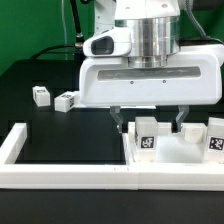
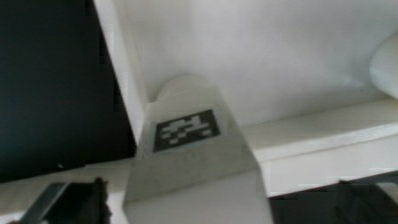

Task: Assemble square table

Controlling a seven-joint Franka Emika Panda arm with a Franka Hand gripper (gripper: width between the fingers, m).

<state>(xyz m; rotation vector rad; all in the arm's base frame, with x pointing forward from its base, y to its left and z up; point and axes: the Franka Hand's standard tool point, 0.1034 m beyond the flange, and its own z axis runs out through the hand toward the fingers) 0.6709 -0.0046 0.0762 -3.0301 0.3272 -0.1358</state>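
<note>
Pincer (image 1: 150,126) hangs wide open, gripping nothing, astride an upright tagged leg (image 1: 147,138) on the square top (image 1: 185,156), which sits at the counter's (image 1: 70,135) front edge, likely braced against the white bar frame (image 1: 60,177); two leg blocks (image 1: 40,95) lie nearer the far edge

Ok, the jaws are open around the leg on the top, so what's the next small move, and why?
Probably lower the gripper straight down. Its jaws stand open either side of the upright leg on the top, not gripping it, so a sideways move could knock it. A loose leg waits to be fetched.
</note>
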